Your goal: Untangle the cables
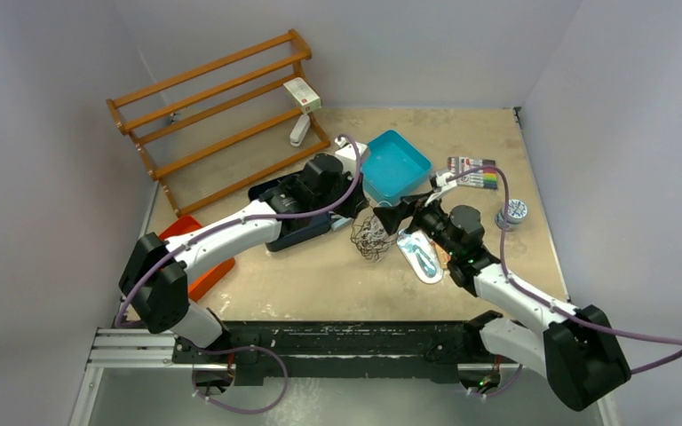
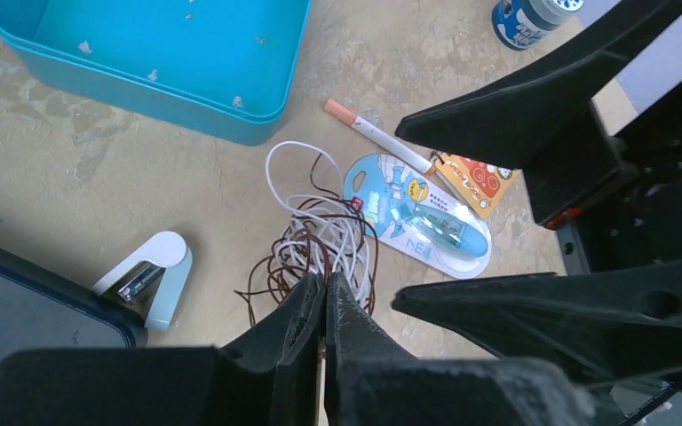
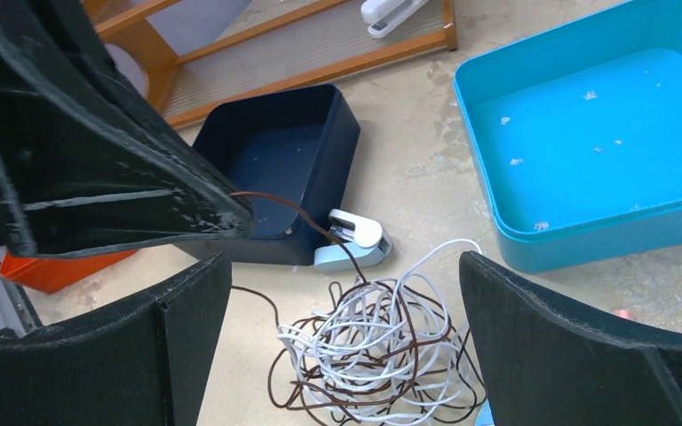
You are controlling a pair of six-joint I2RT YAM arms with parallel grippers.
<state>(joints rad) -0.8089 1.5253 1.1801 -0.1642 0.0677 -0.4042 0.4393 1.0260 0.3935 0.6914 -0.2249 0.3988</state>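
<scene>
The cables (image 1: 371, 236) lie in one tangled heap on the table between my two grippers. White loops (image 3: 382, 342) and dark brown loops (image 3: 315, 390) are wound through each other. A thin blackish strand (image 2: 316, 172) shows at the heap's edge. My left gripper (image 2: 326, 288) is shut above the heap's far left side. It pinches a dark brown strand (image 3: 306, 217) that rises in a slack curve from the heap to its tips. My right gripper (image 3: 346, 311) is open wide, one finger on each side of the heap, holding nothing.
A teal tray (image 1: 395, 167) stands just behind the heap and a dark navy box (image 1: 297, 213) to its left, under my left arm. A white stapler (image 2: 151, 273) lies beside the box. A blister pack (image 2: 426, 226) and a pen (image 2: 377, 135) lie right of the heap. A wooden rack (image 1: 222, 106) stands at the far left.
</scene>
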